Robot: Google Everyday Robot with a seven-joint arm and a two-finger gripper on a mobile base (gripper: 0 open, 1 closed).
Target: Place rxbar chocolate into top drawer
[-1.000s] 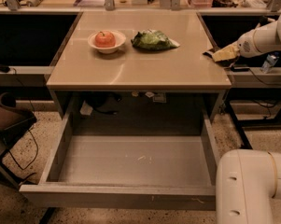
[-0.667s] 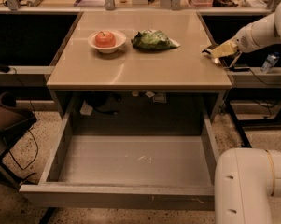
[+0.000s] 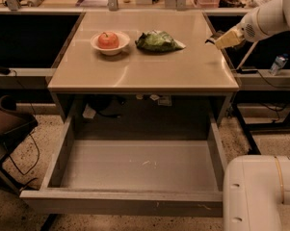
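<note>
Black rxbar chocolate point(image 3: 211, 37) pinched in the fingers point(image 3: 227, 39) of the gripper point(image 3: 219, 38) over the worktop's point(image 3: 135, 73) right edge; top drawer point(image 3: 125, 202) gapes down-left

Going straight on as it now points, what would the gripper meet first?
Likely the beige tabletop; the gripper at the table's right edge points toward it, height unclear.
</note>
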